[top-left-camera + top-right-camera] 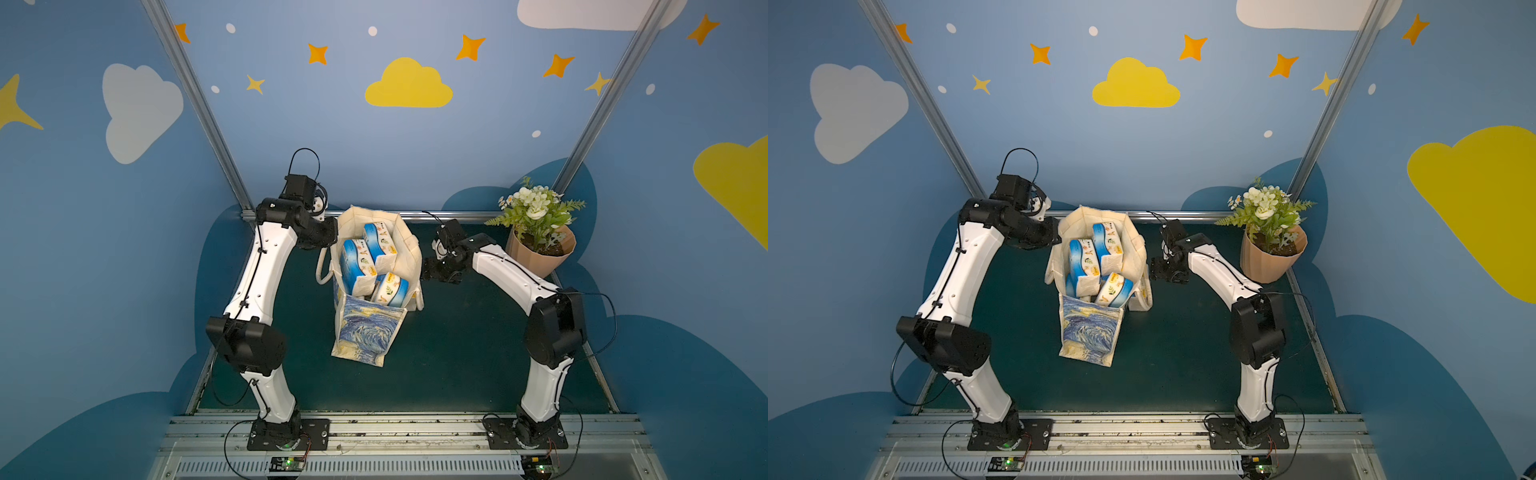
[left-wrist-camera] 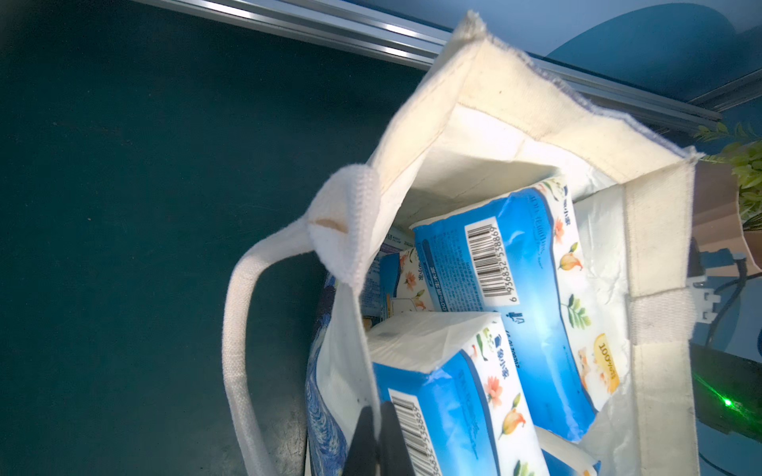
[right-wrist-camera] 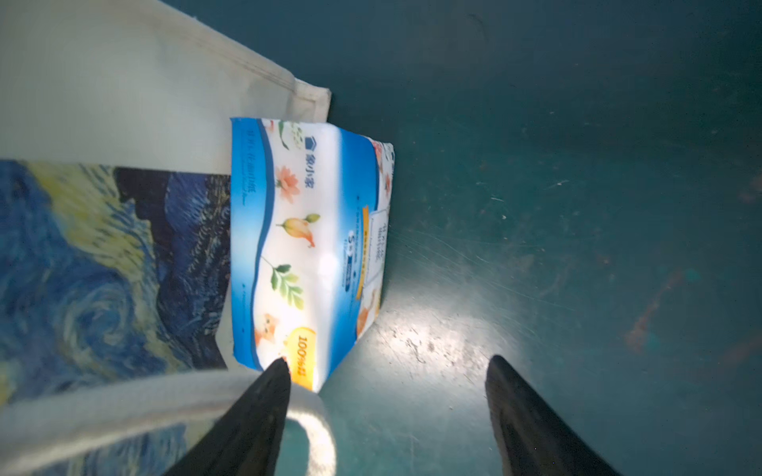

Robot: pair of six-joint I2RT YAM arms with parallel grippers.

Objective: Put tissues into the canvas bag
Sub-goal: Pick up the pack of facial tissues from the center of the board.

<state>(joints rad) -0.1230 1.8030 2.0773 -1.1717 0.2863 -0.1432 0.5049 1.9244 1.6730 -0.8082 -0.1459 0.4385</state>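
Note:
The cream canvas bag [image 1: 376, 291] stands open on the dark green table, its blue-yellow swirl print facing the front. Three white-and-blue tissues packs [image 1: 365, 257] show upright inside it, and the same packs [image 2: 515, 288] fill the left wrist view. My left gripper [image 2: 377, 412] is shut on the bag's left rim, the canvas edge pinched between its black fingers. My right gripper [image 3: 387, 362] stands open low at the bag's right side [image 1: 428, 270]. Just ahead of it one more tissues pack [image 3: 305, 247] lies on the table against the bag's wall [image 3: 103, 103]. One fingertip [image 3: 276, 371] lies over the bag's handle [image 3: 123, 408].
A ribbed peach flowerpot [image 1: 540, 253] with white flowers stands at the back right, close behind the right arm. A metal rail [image 1: 457, 216] runs along the table's back edge. Blue painted walls close in both sides.

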